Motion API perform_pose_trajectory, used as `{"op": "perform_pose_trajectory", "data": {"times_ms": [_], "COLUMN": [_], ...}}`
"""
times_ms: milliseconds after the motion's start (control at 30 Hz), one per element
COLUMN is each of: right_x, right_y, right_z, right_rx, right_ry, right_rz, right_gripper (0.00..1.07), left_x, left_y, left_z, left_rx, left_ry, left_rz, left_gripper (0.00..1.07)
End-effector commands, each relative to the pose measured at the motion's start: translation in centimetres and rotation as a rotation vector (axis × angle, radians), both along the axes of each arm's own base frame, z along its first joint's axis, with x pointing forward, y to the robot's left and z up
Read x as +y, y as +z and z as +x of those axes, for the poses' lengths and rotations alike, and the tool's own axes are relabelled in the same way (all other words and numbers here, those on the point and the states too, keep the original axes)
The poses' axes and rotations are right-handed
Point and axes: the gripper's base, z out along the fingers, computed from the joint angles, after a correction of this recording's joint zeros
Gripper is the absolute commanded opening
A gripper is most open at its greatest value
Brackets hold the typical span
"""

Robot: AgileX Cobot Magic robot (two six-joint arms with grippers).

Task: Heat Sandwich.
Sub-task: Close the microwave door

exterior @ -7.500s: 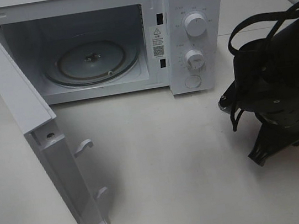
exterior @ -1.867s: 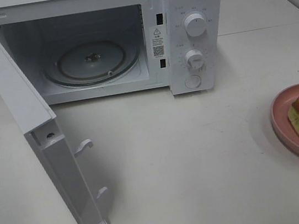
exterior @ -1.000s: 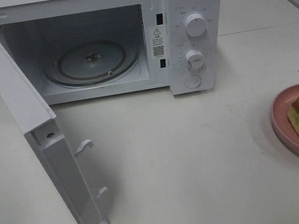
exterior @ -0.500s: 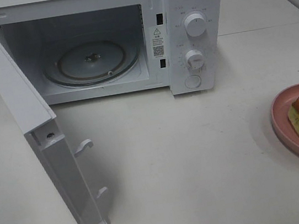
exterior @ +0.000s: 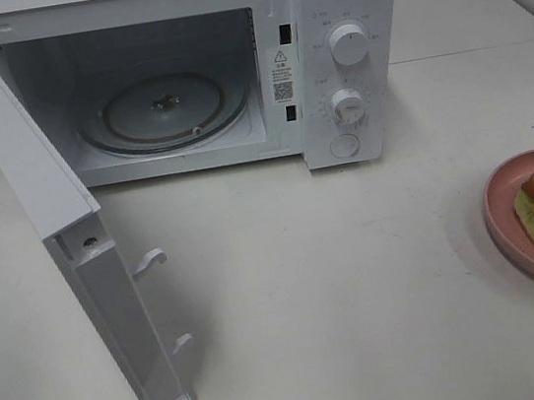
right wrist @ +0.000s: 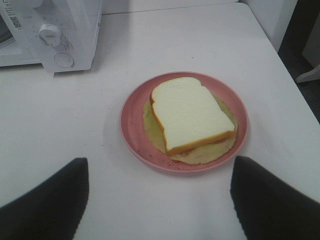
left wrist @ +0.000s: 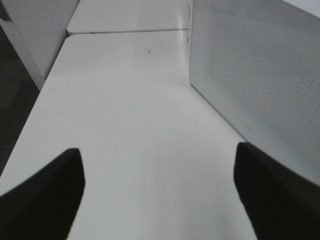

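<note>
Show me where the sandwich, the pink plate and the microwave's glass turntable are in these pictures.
sandwich (right wrist: 192, 112): right wrist view, middle of the top bread slice.
pink plate (right wrist: 131, 127): right wrist view, bare rim beside the sandwich.
glass turntable (exterior: 131, 119): high outside view, bare glass inside the open microwave.

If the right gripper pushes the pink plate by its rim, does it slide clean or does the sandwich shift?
The plate looks smooth and shallow on a smooth table, so it probably slides easily. The sandwich lies loose, its top slice offset from the filling, so it may shift if jolted. It likely compresses if squeezed.
</note>
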Motion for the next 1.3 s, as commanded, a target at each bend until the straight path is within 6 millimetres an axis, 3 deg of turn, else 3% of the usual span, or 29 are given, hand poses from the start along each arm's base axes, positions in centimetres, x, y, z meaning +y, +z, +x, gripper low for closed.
{"op": "perform_pose_trajectory", "data": {"times_ms": [33, 100, 233, 267, 300, 367, 567, 900, 1300], "right_x": [0.0, 0.0, 0.0, 0.0, 0.0, 0.0, 0.0, 0.0, 0.0], "right_y": [0.0, 0.0, 0.0, 0.0, 0.0, 0.0, 0.0, 0.0, 0.0], "right_z": [-0.4, -0.4, -0.4, -0.4, -0.4, -0.4, -0.4, -0.4, -0.4], "right_rx": [-0.036, -0.036, -0.036, -0.036, -0.036, -0.036, -0.036, -0.036, -0.036], "right_ry": [-0.005, -0.005, -0.005, -0.005, -0.005, -0.005, -0.005, -0.005, -0.005], "right_rz": [-0.003, -0.003, -0.003, -0.003, -0.003, -0.003, -0.003, -0.003, -0.003], "right_gripper": [0.75, 0.75, 0.75, 0.75, 0.75, 0.75, 0.75, 0.75, 0.75], "left_x": [0.1, 0.1, 0.3, 0.3, 0.4, 0.5, 0.7, 1.2, 1.0], "left_y": [0.5, 0.6, 0.6, 0.6, 0.4, -0.2, -1.7, -6.1, -7.6], "left_z": [1.3, 1.7, 3.9, 3.9, 4.9, 5.8, 7.8, 11.2, 14.1], "left_rx": [-0.008, -0.001, 0.015, 0.015, 0.014, 0.005, -0.039, -0.181, -0.26], "left_ry": [0.009, 0.01, 0.014, 0.014, 0.016, 0.019, 0.026, 0.049, -0.032], "left_rz": [-0.015, -0.016, -0.017, -0.017, -0.018, -0.019, -0.014, -0.001, 0.078], "left_gripper": [0.62, 0.57, 0.29, 0.29, 0.13, 0.0, 0.0, 0.0, 0.0]}}
